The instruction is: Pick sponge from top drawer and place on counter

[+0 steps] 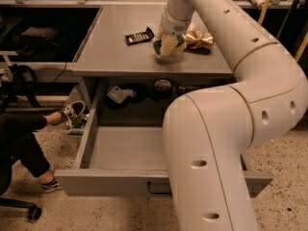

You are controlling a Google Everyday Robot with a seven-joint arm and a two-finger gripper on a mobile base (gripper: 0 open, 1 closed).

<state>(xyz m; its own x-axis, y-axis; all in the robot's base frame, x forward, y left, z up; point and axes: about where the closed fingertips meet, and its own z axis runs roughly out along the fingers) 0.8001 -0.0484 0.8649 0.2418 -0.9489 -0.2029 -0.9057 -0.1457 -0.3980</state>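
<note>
- While the big white arm (pixel 250 57) sweeps up the right side of the frame and bends back toward the upper middle, its gripper (pixel 169 38) hangs low over the counter (pixel 120 57), pointing down at the right-hand part of the tabletop.
- Right under the gripper sits the sponge (pixel 167 47), yellow with a dark green edge showing, in the upper middle of the frame. It is down at the counter's surface or very close to it.
- Whether the gripper is clamped on the sponge or stands apart from it, I cannot tell; the wrist hides that spot.
- Just right of the sponge lies a crinkled gold foil bag (pixel 198 39), nearly touching it.
- Left of the sponge, a little apart, lies a flat black packet (pixel 139 35), set at an angle.
- Below the counter, the top drawer (pixel 106 183) is pulled well out toward the bottom of the frame, its dark pull handle (pixel 159 189) partly behind the arm.
- Back in the shadow under the tabletop I see a white-and-dark object (pixel 118 94) and a round dark one (pixel 162 86).
- At the left edge a person's dark-trousered leg (pixel 24 143) stretches in, one shoe (pixel 72 110) near the drawer's left side.
</note>
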